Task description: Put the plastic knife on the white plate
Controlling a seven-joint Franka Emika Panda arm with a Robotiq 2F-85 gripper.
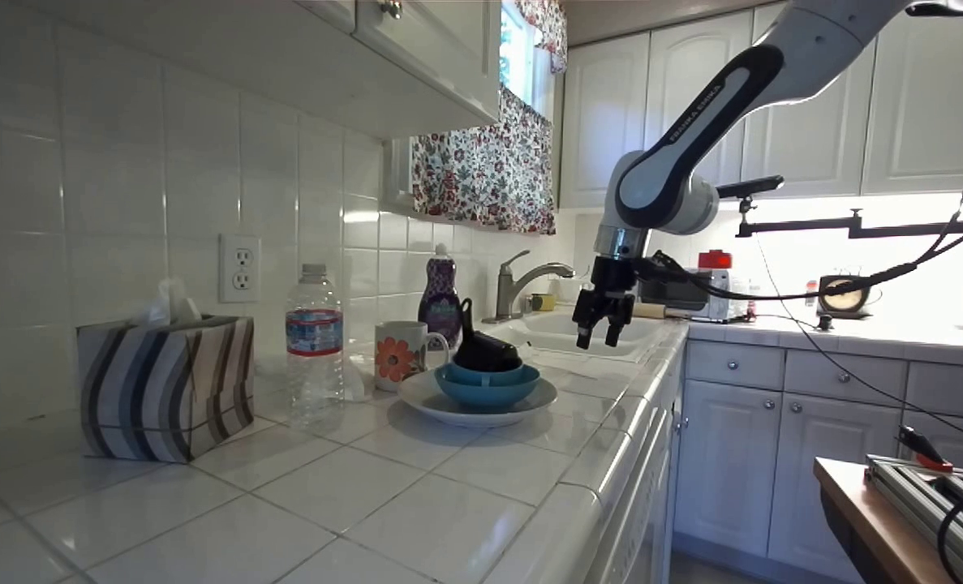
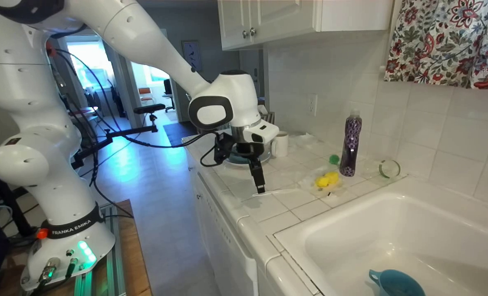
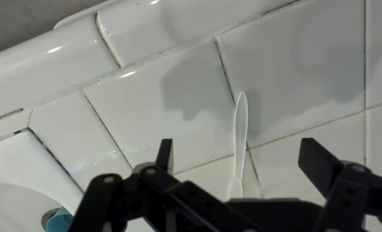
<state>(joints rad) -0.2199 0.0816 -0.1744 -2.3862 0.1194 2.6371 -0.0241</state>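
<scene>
The clear plastic knife (image 3: 240, 135) lies flat on the white tiles in the wrist view, its lower end hidden behind the gripper body. It also shows as a thin pale strip on the counter in an exterior view (image 2: 281, 191). My gripper (image 3: 237, 151) is open and empty, with its fingers on either side of the knife and not touching it. The gripper points down over the counter in both exterior views (image 1: 599, 339) (image 2: 261, 190). The round white plate (image 1: 440, 411) sits on the counter with a teal-blue bowl (image 1: 489, 396) stacked on it.
A black handled item (image 1: 485, 353) rests on the bowls. A flowered mug (image 1: 400, 357), water bottle (image 1: 315, 349) and tissue box (image 1: 165, 389) stand near the wall. A purple soap bottle (image 2: 350, 144) and yellow item (image 2: 328, 180) stand by the sink (image 2: 342, 218).
</scene>
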